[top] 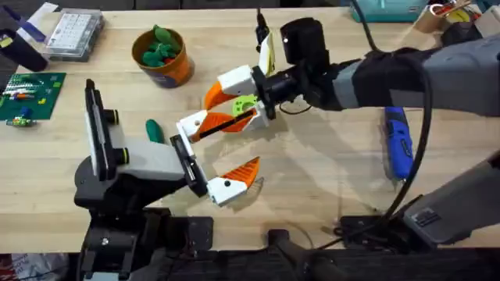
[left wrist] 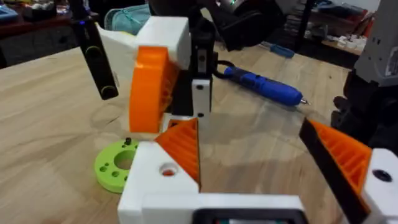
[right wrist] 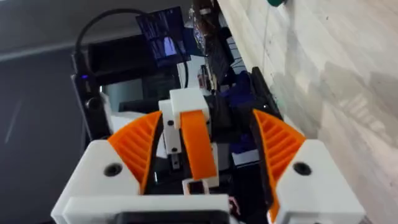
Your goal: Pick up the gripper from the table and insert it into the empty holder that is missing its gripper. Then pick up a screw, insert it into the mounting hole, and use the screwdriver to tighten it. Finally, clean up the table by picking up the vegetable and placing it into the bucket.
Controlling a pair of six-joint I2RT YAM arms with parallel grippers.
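The holder, a white bracket on my left arm's light-grey motor unit, carries two orange-and-white fingers spread wide. The far one is the gripper. In the left wrist view this gripper has an open hole in its white base, while the near finger has a black screw. My left gripper is open. My right gripper is open, its jaws either side of the gripper with gaps showing. The blue screwdriver lies at the right. A dark green vegetable lies by the left arm. The orange bucket stands far left.
A lime-green disc lies flat on the table under the right gripper. A clear parts box and a green board sit at the far left. Green items fill the bucket. Black cables run along the front right edge.
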